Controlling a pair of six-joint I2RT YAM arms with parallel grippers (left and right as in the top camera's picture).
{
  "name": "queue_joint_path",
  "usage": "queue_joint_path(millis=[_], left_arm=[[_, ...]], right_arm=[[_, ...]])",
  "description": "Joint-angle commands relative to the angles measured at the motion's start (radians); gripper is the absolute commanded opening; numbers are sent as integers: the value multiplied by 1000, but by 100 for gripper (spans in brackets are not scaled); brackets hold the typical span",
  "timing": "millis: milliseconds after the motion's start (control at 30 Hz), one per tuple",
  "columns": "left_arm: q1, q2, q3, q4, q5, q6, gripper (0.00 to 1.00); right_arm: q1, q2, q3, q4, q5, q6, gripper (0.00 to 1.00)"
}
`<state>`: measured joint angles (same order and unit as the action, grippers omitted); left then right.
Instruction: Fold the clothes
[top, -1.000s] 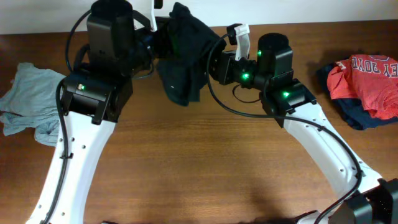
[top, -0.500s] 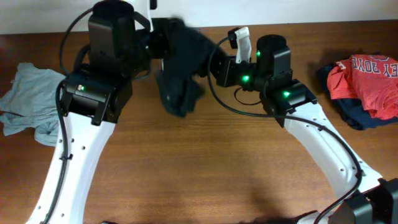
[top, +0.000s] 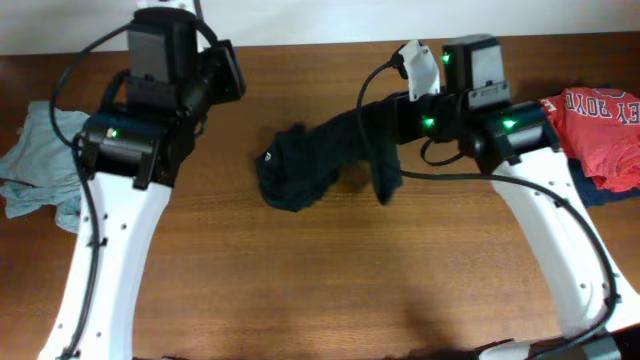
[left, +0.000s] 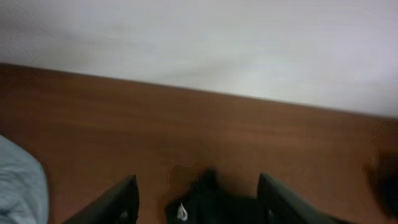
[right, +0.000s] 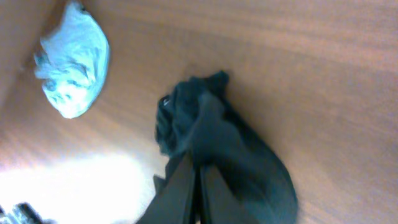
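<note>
The black T-shirt (top: 300, 178) is lying in a soft, wrinkled heap near the far edge of the brown wooden surface (top: 300, 290), about midway between its left and right edges. One band of cloth is stretching up and to the right into the right fingers (right: 194, 168), which are pressing tight together on the fabric, and a loose flap is hanging below that grip. The left fingers (left: 198, 180) are standing spread wide with nothing between them, above the far left part of the surface.

Only the overhead view is showing a red shirt (top: 600, 115) with white lettering, lying on a dark blue garment (top: 570, 185) at the right edge. A crumpled pale blue shirt (top: 35, 165) is lying at the left edge. It is appearing as a rounded lump in the right wrist view and as a blurred corner in the left wrist view. The T-shirt's small white mark (left: 181, 212) is showing in all three views.
</note>
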<state>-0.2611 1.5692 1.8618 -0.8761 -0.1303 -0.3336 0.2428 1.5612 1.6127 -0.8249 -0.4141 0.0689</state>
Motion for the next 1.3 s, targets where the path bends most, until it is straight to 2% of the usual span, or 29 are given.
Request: queue_joint_path(millis=[0,433,667,767,967,1267], left_arm=[[0,61,18,-21,118,84,60],[0,80,18,-33,145,98,59],[-3,76,18,-31,349,208,58],[-20,76,18,-70,426,268,55],[-94,92,17,-147,413,437,55],[-134,85,18,-155,402,441,54]], right_arm=[[-1,-18,116,-45,71,-133,4],[-1,-18,414,5,109,-120,4],[-1,-18,547,14,113,-113,4],[-1,-18,553,10,114,-105,4],[-1,11,553,-25,120,-87,4],[-1,19,553,-56,108,-74,4]])
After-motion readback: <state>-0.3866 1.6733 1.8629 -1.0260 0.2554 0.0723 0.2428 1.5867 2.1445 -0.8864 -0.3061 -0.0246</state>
